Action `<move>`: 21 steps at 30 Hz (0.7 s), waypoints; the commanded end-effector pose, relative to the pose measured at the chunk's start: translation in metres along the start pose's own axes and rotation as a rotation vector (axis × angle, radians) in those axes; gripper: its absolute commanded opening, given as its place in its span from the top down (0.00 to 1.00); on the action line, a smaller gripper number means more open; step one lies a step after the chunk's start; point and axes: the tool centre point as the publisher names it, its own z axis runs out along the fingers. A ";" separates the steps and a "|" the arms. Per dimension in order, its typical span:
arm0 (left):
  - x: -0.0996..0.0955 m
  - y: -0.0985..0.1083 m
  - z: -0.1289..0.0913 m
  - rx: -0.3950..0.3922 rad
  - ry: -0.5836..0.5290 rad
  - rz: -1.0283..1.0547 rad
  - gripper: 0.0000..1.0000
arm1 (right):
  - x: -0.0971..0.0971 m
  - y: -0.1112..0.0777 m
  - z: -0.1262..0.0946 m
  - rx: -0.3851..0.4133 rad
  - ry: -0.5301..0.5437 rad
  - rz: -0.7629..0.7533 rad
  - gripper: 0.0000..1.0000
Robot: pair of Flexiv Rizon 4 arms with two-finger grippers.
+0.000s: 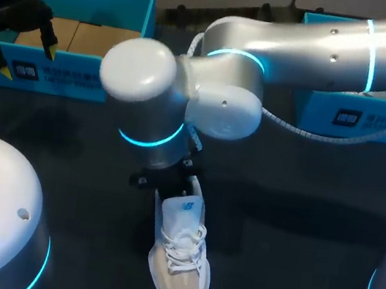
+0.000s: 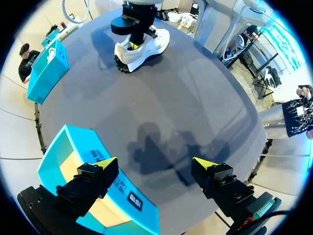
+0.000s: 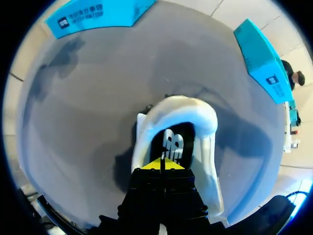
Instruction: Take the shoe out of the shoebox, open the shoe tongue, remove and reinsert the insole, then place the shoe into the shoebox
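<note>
So the shoe (image 1: 177, 260) is out of its box, upright on its sole on the dark desk (image 1: 301, 207). In the head view it's at about 6 o'clock, toe toward 6 and heel end toward 12. The laces are done up loosely and the white tongue stands up. The heel end is tucked under the right arm (image 1: 184, 106), which comes in from 2 o'clock and drops straight onto the shoe.

The right wrist view looks down into the opening: white collar (image 3: 205, 122) all round, and the dark insole (image 3: 172, 144) with a logo at the bottom. The right jaws sit inside that opening, clenched, with the yellow tips (image 3: 161, 164) pressed together. Can't tell if anything is pinched between them.

The left jaws are nowhere near it. They hang at about 10 o'clock over the front wall of a blue box (image 1: 56, 77), released, with the tips (image 2: 107, 164) spread wide and nothing between them. The box shows a tan cardboard inside. A second blue box (image 1: 360, 117) sits at about 2 o'clock, partly hidden behind the right arm.
</note>
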 end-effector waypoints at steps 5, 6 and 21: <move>0.000 0.000 -0.001 -0.001 0.003 0.001 0.00 | -0.008 0.010 0.021 0.024 0.082 -0.026 1.00; 0.000 0.000 -0.001 -0.001 0.003 0.001 0.00 | -0.008 0.010 0.025 0.030 0.084 -0.027 1.00; 0.000 0.000 -0.001 -0.001 0.003 0.001 0.00 | -0.005 -0.009 0.018 0.053 0.114 -0.009 1.00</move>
